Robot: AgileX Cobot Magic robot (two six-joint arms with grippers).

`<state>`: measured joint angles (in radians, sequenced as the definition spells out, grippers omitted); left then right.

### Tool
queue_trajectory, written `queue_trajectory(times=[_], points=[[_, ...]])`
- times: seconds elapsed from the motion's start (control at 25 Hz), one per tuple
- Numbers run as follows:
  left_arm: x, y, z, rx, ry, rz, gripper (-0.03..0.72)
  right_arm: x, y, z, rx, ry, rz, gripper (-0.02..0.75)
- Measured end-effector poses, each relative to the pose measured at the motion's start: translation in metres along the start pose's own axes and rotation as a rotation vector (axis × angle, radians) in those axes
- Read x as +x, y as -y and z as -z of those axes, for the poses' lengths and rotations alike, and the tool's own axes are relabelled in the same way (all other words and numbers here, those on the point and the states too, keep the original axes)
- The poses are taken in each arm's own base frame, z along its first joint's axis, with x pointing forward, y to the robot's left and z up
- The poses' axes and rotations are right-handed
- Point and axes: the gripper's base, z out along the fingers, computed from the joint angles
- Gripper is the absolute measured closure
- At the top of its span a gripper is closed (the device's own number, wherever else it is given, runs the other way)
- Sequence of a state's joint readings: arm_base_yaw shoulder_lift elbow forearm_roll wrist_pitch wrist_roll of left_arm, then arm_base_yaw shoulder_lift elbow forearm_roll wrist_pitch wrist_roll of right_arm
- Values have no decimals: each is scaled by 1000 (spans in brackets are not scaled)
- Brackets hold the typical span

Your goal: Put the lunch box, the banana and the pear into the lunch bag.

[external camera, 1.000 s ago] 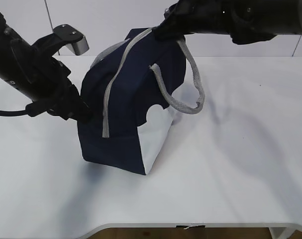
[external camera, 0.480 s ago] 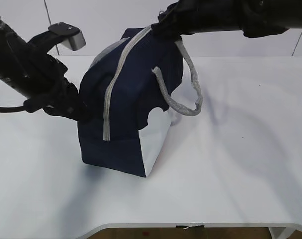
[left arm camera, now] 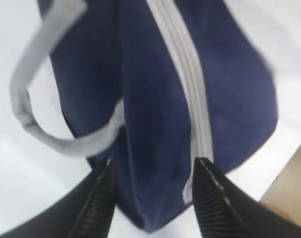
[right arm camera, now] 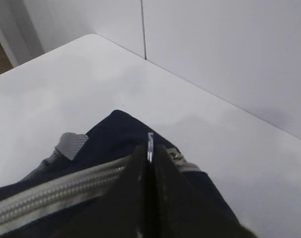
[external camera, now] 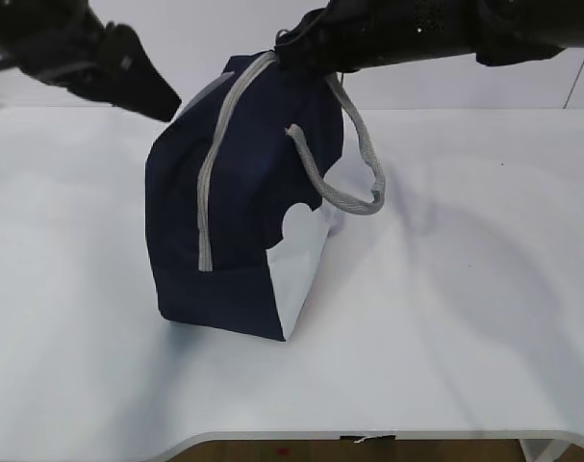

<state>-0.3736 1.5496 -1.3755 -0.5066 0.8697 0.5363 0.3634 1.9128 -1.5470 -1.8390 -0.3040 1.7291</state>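
The navy lunch bag [external camera: 239,212] stands upright on the white table, and its grey zipper [external camera: 213,164] runs shut over the top and down the front. At the bag's top my right gripper [external camera: 290,50] is shut on the zipper's metal ring pull [right arm camera: 150,140]. In the left wrist view my left gripper [left arm camera: 152,166] is open, its fingers held apart above the bag [left arm camera: 150,99] with nothing between them. In the exterior view this gripper [external camera: 162,101] hangs off the bag's upper left. The lunch box, the banana and the pear are out of view.
A grey rope handle [external camera: 354,188] hangs loose on the bag's right side, and another [left arm camera: 41,134] shows in the left wrist view. The white table [external camera: 465,289] spreads to the right and front. A white wall panel [right arm camera: 214,44] stands behind.
My left gripper has opened, let go of the bag's left side and risen almost straight up. The bag's top has shifted a little to the left. The right gripper stays shut at the top.
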Motion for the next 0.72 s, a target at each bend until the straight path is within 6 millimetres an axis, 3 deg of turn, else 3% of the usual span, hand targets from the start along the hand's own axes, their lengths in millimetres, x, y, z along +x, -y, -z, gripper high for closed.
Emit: queue_trajectory(times=[0.2,0.36,0.52,0.72], points=[[-22,5,15,28,90,66,211,0,-2,1,-19,-2,-9,731],[-25,1,2,46,75,94,151,0,-3,1,-37,-5,-9,731],[-22,-4,-14,63,38,119,141,0,-4,1,-50,-7,-9,731],[-21,-5,-19,80,33,139,138,0,-5,1,-57,-8,-8,731]])
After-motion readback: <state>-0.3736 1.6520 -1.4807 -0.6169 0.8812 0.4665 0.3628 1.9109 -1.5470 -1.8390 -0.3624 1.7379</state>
